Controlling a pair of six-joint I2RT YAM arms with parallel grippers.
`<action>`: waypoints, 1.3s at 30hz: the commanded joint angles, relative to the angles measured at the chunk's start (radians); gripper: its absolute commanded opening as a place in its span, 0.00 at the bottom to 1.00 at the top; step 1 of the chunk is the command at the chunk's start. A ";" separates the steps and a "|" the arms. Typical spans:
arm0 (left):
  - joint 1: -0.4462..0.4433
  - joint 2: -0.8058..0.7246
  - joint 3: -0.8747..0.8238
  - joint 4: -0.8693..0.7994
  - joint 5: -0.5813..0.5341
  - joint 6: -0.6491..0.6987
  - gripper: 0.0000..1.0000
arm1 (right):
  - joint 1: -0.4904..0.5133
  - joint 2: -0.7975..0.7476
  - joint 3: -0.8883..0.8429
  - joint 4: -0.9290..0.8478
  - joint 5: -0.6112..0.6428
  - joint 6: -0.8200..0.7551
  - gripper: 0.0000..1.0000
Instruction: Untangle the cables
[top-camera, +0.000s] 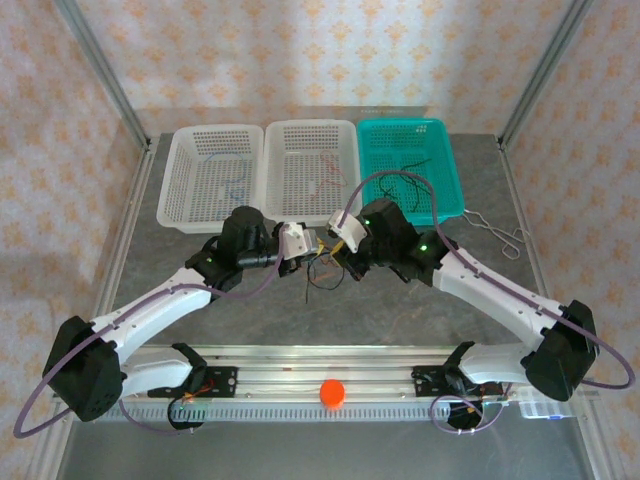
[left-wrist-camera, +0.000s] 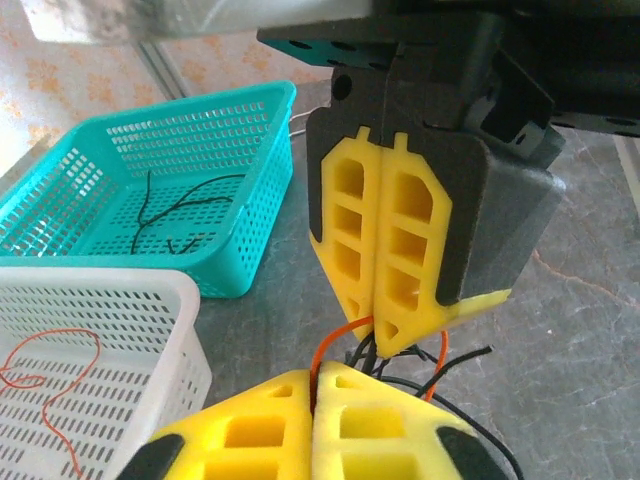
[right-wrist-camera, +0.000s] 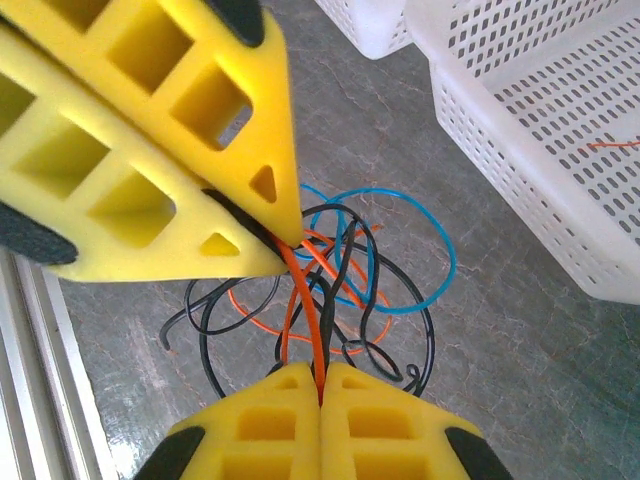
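Note:
The cables (top-camera: 325, 272) lie as a loose tangle of black, red and blue wires on the table between the two arms. My left gripper (left-wrist-camera: 316, 372) is shut on a red cable (left-wrist-camera: 322, 348). That red cable (right-wrist-camera: 306, 306) runs taut and short to my right gripper (right-wrist-camera: 320, 372), which is shut on it too, with a black wire pressed beside it. The two grippers meet tip to tip above the tangle, left (top-camera: 308, 247) and right (top-camera: 336, 250). A blue loop (right-wrist-camera: 452, 264) and black loops rest on the table below.
Three baskets stand behind: a white one (top-camera: 215, 129) with a blue wire, a white one (top-camera: 310, 124) with red wire, a teal one (top-camera: 400, 123) with black wires. A looped white cord lies at right. An orange ball (top-camera: 332, 392) sits on the front rail.

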 joint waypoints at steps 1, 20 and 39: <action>0.003 0.001 0.029 0.025 0.034 -0.001 0.00 | 0.006 0.003 0.019 0.003 0.008 -0.006 0.00; 0.003 -0.117 -0.150 0.423 -0.024 -0.495 0.00 | -0.112 -0.368 -0.428 0.555 -0.049 0.392 0.59; 0.003 -0.114 -0.154 0.553 -0.050 -0.759 0.00 | -0.120 -0.286 -0.611 0.999 -0.170 0.608 0.60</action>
